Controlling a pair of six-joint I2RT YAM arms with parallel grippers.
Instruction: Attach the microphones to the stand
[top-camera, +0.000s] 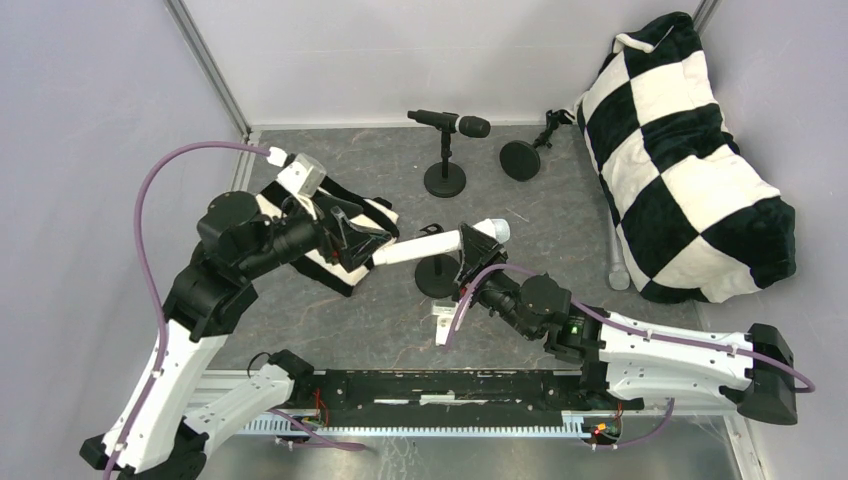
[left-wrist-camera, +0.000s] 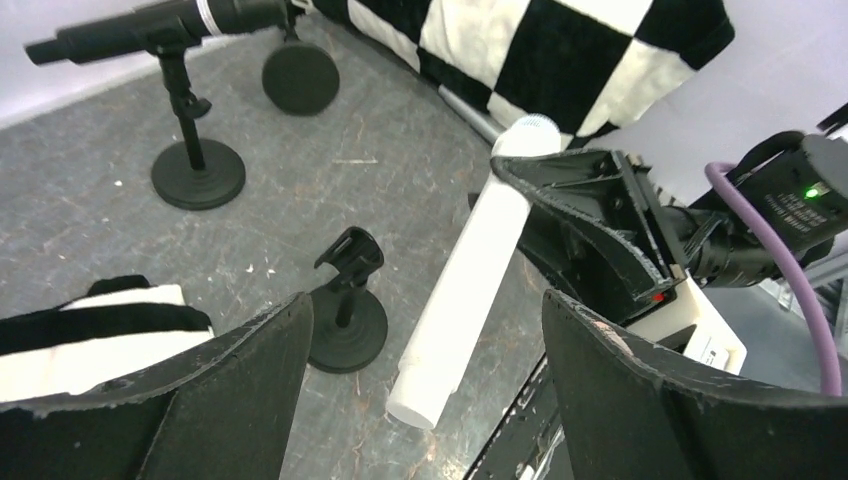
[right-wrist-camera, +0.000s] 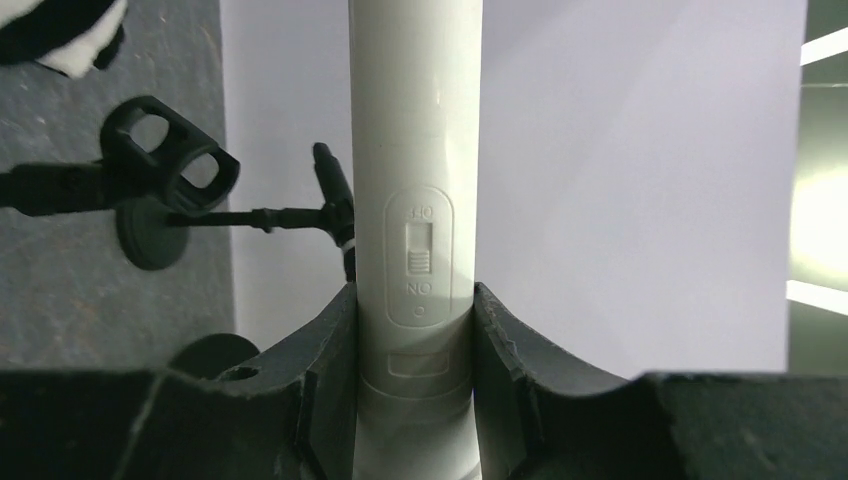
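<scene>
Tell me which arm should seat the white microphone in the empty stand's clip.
Right: the right fingers clamp the white microphone close by the empty stand, while the left fingers stand open, holding nothing.

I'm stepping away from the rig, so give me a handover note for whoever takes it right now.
Left tool: open, by the tail of the white mic.
Right tool: shut on the white mic near its head.
Black mic sits in the far stand: done.
Grey mic lies by the pillow.
Near stand empty; third stand tipped over.
Left: mount white and grey mics.
</scene>
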